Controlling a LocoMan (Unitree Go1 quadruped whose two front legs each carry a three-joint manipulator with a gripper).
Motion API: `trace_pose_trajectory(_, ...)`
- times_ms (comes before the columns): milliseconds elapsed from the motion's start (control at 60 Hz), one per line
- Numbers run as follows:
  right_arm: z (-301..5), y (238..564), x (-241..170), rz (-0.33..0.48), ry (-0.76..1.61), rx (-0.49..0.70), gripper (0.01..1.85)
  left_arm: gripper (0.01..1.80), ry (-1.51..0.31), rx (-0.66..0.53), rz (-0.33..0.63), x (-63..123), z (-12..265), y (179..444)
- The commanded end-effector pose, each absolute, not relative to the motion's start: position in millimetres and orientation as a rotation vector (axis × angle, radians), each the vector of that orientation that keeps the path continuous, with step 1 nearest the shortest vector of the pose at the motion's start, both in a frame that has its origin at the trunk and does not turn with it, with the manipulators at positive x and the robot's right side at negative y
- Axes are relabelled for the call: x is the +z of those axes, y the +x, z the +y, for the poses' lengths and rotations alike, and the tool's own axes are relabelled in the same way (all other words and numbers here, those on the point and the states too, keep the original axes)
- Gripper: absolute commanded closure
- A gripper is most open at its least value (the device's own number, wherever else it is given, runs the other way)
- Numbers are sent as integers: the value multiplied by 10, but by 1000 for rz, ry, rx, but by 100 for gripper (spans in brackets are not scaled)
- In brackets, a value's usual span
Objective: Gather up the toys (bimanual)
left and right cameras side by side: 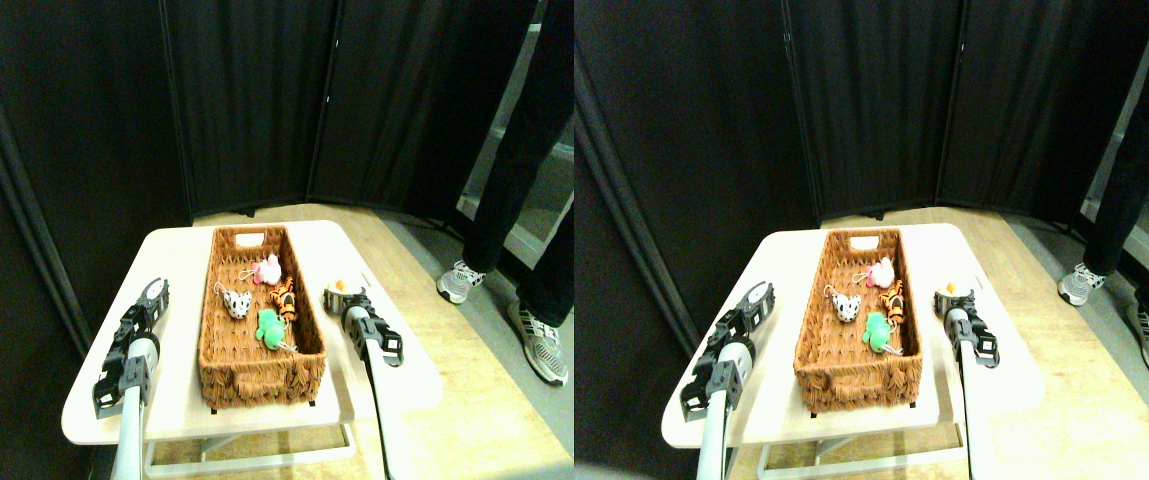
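Several toys lie in the long brown wicker basket (pixel 234 370): a pink one (pixel 268 269), a white black-spotted one (pixel 237 303), an orange-black striped one (pixel 284 297) and a green one (pixel 271 328). A small orange-yellow toy (pixel 338 287) sits on the white table (pixel 174 250) to the right of the basket. My right gripper (pixel 341 298) is right at that toy, touching or nearly touching it. My left gripper (pixel 156 291) rests over the table left of the basket, with nothing near it.
A person in dark trousers and pale sneakers (pixel 460 281) stands at the right, close to the table. Black curtains close off the back and left. The table's right edge runs just beyond my right arm.
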State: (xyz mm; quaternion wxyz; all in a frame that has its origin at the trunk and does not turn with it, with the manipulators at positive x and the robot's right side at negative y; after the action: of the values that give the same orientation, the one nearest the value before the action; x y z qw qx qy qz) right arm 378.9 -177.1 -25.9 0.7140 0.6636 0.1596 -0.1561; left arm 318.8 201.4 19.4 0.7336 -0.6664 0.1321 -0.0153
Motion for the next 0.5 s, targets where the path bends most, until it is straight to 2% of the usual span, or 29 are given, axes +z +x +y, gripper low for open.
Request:
trace_pose_trajectory(17,-1769,3822,-238,316,1436,-335,139,179,-1454,-82,274,287,1994,3210)
trace_pose_trajectory(67,-1748,3801,-183,269,1414,-371,174,180,-1447,-87,278,281,1999,3224)
trace_pose_trajectory(83,-1748,3801,-183,269,1414,-371,174,180,-1447,-87,278,281,1999,3224)
trace_pose_trajectory(100,-1740,3788,-155,251,1409,-373,182,179,-1449,-86,279,279,2000,3227)
trace_pose_trajectory(350,-1754,3741,86,189,1379,-294,185,180,-1464,-85,279,288,1971,3233)
trace_pose_trajectory(500,-1750,3708,273,178,1347,-235,185,180,-1464,-83,275,287,1965,3232)
